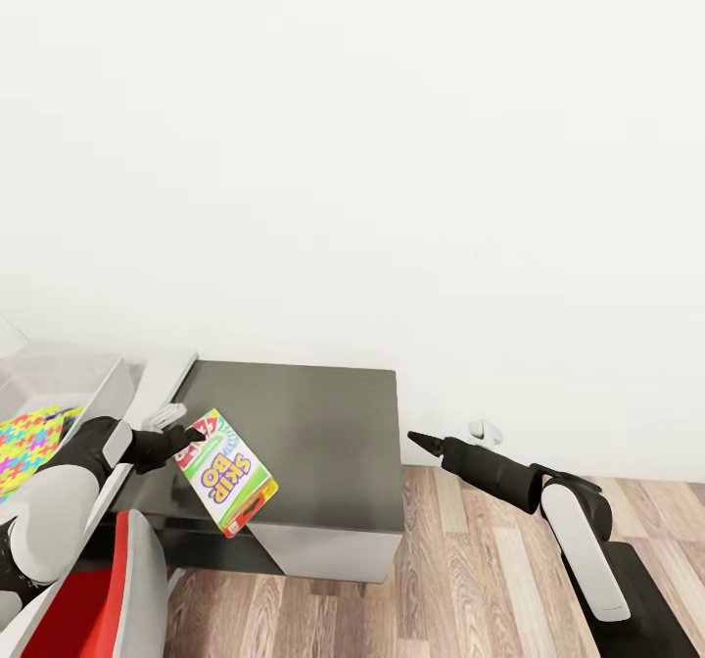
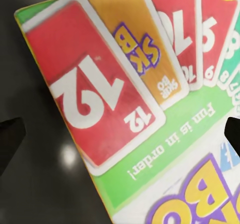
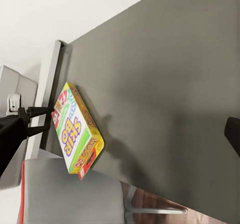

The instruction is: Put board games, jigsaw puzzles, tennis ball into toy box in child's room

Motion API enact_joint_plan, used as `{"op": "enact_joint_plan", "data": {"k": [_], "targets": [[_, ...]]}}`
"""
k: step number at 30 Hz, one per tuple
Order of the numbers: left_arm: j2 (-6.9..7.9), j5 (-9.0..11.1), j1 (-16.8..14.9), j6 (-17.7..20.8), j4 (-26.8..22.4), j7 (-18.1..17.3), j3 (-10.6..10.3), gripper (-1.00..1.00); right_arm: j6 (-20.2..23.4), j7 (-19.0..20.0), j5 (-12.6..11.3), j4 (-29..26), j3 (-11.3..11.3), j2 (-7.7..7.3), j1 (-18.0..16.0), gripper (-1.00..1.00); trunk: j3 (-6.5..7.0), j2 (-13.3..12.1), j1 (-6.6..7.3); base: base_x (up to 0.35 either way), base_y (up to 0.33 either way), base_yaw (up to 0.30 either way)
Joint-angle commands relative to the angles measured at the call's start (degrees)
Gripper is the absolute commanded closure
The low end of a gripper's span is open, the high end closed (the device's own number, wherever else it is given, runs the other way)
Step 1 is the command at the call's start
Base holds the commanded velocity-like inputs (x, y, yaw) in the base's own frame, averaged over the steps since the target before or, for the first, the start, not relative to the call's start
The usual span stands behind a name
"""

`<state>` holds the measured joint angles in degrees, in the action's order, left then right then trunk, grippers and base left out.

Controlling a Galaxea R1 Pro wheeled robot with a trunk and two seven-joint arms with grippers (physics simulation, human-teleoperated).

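SKIP-BO box (image 1: 227, 473) lies on a dark cabinet (image 1: 323, 423), one end under the open left gripper (image 1: 190, 435); it is not yet grasped, and next the left gripper must close on it. Right gripper (image 1: 415, 437) appears open, empty

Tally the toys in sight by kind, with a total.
Board games: 1, the SKIP-BO box on the dark cabinet
Jigsaw puzzles: 1, lying in the toy box
Total: 2
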<state>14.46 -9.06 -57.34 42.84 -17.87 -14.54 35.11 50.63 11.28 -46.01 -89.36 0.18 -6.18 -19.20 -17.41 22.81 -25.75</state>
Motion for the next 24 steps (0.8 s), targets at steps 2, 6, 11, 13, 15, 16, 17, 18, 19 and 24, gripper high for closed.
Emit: {"op": "enact_joint_plan", "data": {"k": [2, 6, 11, 13, 15, 16, 17, 18, 19, 24], "targets": [[-0.04, -0.61, -0.06, 0.24, -0.06, -0.4, 0.4, -1.0, 0.17, 0.32, 0.31, -0.02, 0.0, -0.05, -0.05, -1.0, -0.11, 0.11, -0.03, 0.0, 0.0, 0.0], [-0.04, -0.61, -0.06, 0.23, -0.06, -0.4, 0.4, -1.0, 0.17, 0.32, 0.31, -0.02, -0.01, -0.02, -0.05, -1.0, -0.11, 0.11, -0.03, 0.0, 0.0, 0.0], [-0.05, -0.61, -0.07, 0.23, -0.06, -0.4, 0.4, -1.0, 0.23, 0.32, 0.31, -0.02, -0.01, -0.04, -0.05, -1.0, -0.11, 0.11, -0.03, 0.0, -0.108, 0.0], [-0.05, -0.61, -0.06, 0.23, -0.06, -0.42, 0.42, -1.0, 0.25, 0.32, 0.31, -0.02, -0.01, 0.0, -0.05, -1.0, -0.11, 0.11, -0.03, 0.0, -0.216, 0.0], [-0.05, -0.61, -0.06, 0.23, -0.06, -0.45, 0.42, -1.0, 0.25, 0.33, 0.31, -0.02, -0.01, 0.0, -0.05, -1.0, -0.11, 0.11, -0.03, 0.0, -0.13, 0.0], [-0.05, -0.61, -0.06, 0.23, -0.06, -0.46, 0.41, -1.0, 0.26, 0.35, 0.31, -0.02, -0.01, 0.0, -0.05, -1.0, -0.11, 0.11, -0.03, 0.0, -0.081, 0.0], [-0.05, -0.61, -0.06, 0.23, -0.06, -0.47, 0.41, -1.0, 0.26, 0.37, 0.31, -0.02, -0.01, 0.01, -0.05, -1.0, -0.11, 0.11, -0.03, 0.0, -0.052, 0.0], [-0.05, -0.61, -0.06, 0.23, -0.06, -0.48, 0.4, -1.0, 0.26, 0.38, 0.31, -0.02, -0.01, 0.0, -0.05, -1.0, -0.11, 0.11, -0.03, 0.0, -0.033, 0.0], [-0.05, -0.61, -0.06, 0.23, -0.06, -0.48, 0.4, -1.0, 0.26, 0.39, 0.31, -0.02, -0.01, 0.0, -0.05, -1.0, -0.11, 0.11, -0.03, 0.0, -0.027, 0.0], [-0.08, -0.61, -0.05, 0.23, -0.06, -0.5, 0.4, -1.0, 0.26, 0.39, 0.31, -0.02, -0.01, 0.0, -0.05, -1.0, -0.11, 0.11, -0.03, 0.0, -0.01, 0.0]]}}
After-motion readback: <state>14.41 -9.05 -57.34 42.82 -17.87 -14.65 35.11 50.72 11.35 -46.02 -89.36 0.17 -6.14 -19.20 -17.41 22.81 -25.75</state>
